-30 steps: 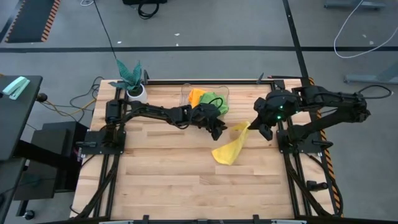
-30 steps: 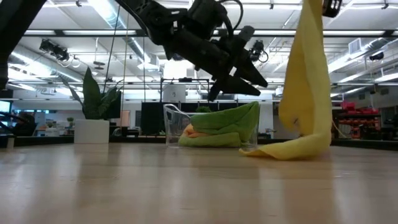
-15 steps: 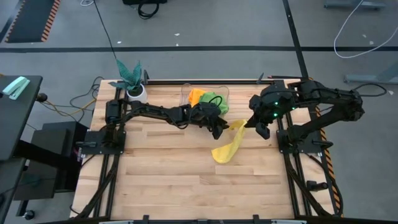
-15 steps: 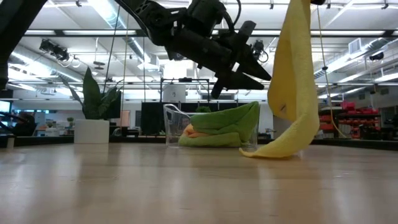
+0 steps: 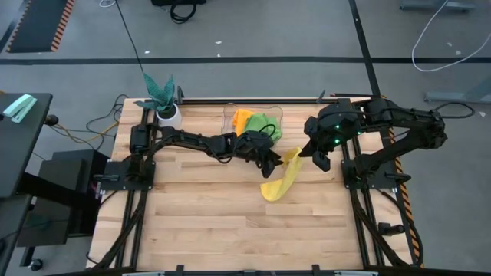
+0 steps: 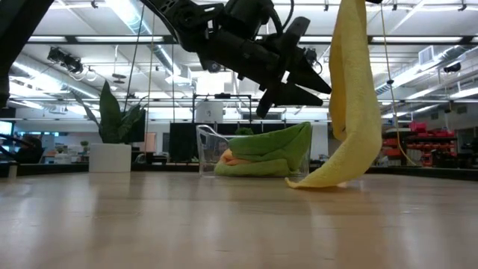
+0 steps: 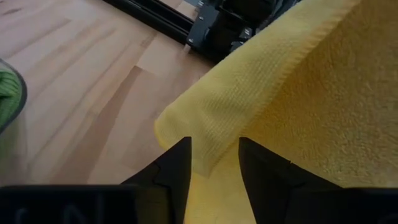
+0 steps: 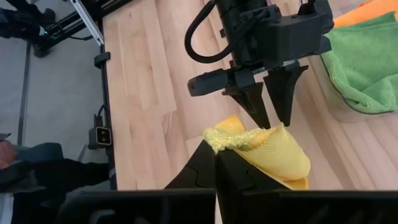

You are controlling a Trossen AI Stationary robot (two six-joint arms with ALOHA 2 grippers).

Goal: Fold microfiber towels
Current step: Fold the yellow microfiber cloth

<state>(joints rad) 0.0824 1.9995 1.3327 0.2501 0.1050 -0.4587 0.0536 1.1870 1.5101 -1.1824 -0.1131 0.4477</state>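
Observation:
My right gripper (image 5: 303,153) is shut on a yellow towel (image 5: 280,178), held well above the table. The towel hangs down in the low view (image 6: 351,97), and its lower end (image 6: 317,179) lies on the wood. My left gripper (image 5: 274,162) is open right beside the hanging towel. Its two fingers point from the left at the towel's hanging part. I cannot tell whether they touch it. An orange towel (image 5: 242,117) and green cloth (image 5: 265,126) lie in a clear bin (image 5: 230,115). My right gripper pinches the yellow towel's bunched upper edge (image 8: 231,140) between its two fingers. The towel hangs slack below the hold. Its lower end rests on the table.
The clear bin stands at the table's far middle, just behind my left gripper. A teal plant in a white pot (image 5: 163,100) stands at the far left corner. Bare wood (image 5: 207,215) lies toward the near edge.
My right gripper has carried the towel's upper end toward the table's left, toward my left gripper. The hanging part has swung with it while the lower end stays on the table. My left gripper has edged toward the hanging towel, fingers still open.

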